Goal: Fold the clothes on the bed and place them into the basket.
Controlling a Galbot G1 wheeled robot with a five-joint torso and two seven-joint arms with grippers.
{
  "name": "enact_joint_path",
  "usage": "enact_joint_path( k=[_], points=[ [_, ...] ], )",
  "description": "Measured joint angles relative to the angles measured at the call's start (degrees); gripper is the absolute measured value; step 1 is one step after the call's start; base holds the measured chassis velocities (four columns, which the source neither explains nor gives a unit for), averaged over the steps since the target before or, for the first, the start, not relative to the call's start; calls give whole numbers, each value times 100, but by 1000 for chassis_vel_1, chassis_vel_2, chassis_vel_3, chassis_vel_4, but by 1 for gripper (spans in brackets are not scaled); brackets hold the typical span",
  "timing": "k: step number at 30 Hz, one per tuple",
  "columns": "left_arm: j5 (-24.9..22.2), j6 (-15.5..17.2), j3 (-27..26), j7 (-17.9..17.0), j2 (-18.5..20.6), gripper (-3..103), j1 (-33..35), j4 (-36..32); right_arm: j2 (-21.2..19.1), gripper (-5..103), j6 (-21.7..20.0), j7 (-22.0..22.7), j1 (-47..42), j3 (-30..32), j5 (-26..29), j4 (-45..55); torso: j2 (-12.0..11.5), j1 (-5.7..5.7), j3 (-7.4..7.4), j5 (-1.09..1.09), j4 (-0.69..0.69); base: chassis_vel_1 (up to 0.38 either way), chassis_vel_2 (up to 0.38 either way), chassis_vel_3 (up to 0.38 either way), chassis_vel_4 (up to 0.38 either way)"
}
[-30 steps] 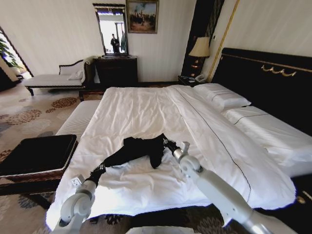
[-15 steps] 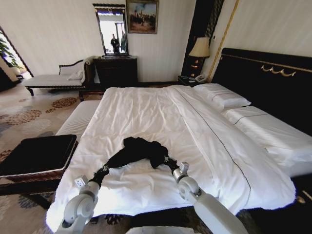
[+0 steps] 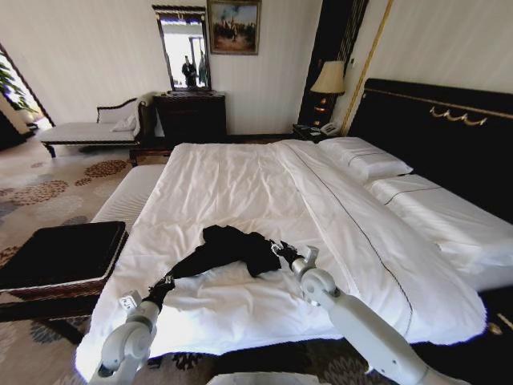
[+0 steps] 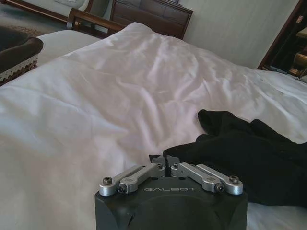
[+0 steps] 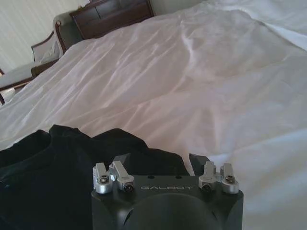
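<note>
Since half a second ago, the right hand (image 3: 282,250), now released, has been shifted toward 1 o'clock; the black T-shirt (image 3: 228,247) is gripped by the left hand (image 3: 166,282) on the bed (image 3: 240,180).

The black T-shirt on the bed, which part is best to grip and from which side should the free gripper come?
The T-shirt lies bunched on the bed. The left gripper is shut on its stretched-out left end. The right gripper is open at the right edge, so probably best pinch that loose right edge, coming low from the robot's right side, where the cloth rises off the sheet.
</note>
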Motion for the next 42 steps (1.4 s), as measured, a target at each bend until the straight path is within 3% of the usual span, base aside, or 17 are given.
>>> enact_joint_path(
  k=[2,5,8,9,11,14,15,18,25,27,28,31,33,36,38,39,42],
  points=[
    [1,-1,-5,-6,-6,0,4,0,3,65,-111,15,160,-103,108,-118,0,0,0,0,0,0,0,0,0],
    [5,-4,-8,-11,-29,0,24,-10,37,86,-276,109,550,-331,265,-383,0,1,0,-1,1,0,0,0,0],
    [5,-6,-11,-13,-47,0,27,-21,53,86,-336,198,731,-419,350,-468,0,0,0,-2,1,0,0,0,0],
    [5,-7,-12,-13,-49,0,27,-22,53,96,-363,235,765,-440,396,-471,0,0,0,-1,1,0,0,0,0],
    [-2,-16,-23,-14,-51,0,21,-21,22,101,-500,395,818,-482,564,-411,0,1,0,-1,0,0,0,0,0],
    [-7,-20,-24,-16,-50,0,8,-5,-24,101,-600,479,818,-497,646,-345,0,0,0,-1,-1,0,0,0,0],
    [-10,-22,-24,-17,-49,0,-1,5,-45,91,-649,522,816,-498,677,-329,0,0,0,-1,-1,0,0,0,0],
    [-16,-23,-13,-25,-49,0,-30,22,-75,86,-750,605,804,-491,755,-311,0,0,0,-1,-1,0,0,0,0],
    [-22,-22,19,-43,-53,0,-66,28,-112,84,-917,720,739,-403,1004,-231,0,0,0,-1,0,0,0,0,0],
    [-23,-20,22,-47,-54,0,-67,27,-101,82,-944,738,729,-391,1049,-235,0,0,0,-1,-1,0,0,0,0],
    [-23,-18,22,-50,-53,0,-66,23,-83,74,-953,746,728,-391,1056,-261,0,0,-1,-1,0,0,0,0,0],
    [-24,-17,18,-51,-48,0,-63,15,-71,74,-970,769,728,-391,1058,-278,0,0,-1,-1,0,0,0,0,0],
    [-28,-15,6,-53,-40,0,-56,6,-69,52,-1010,810,723,-394,1060,-282,0,0,-1,-1,0,0,0,0,0],
    [-29,-15,1,-53,-38,0,-52,5,-72,52,-1036,820,719,-397,1060,-282,0,0,-1,-1,0,0,0,0,0],
    [-31,-15,-1,-54,-43,0,-43,-2,-86,42,-1072,828,710,-400,1053,-280,0,0,-1,-1,0,0,0,0,0],
    [-31,-15,-1,-55,-49,0,-40,-6,-93,31,-1079,828,706,-401,1050,-273,0,0,-1,-1,0,0,0,0,0],
    [-31,-15,-1,-56,-56,0,-37,-12,-108,31,-1084,821,699,-399,1045,-249,1,0,-1,-1,0,0,0,0,0]
  ],
)
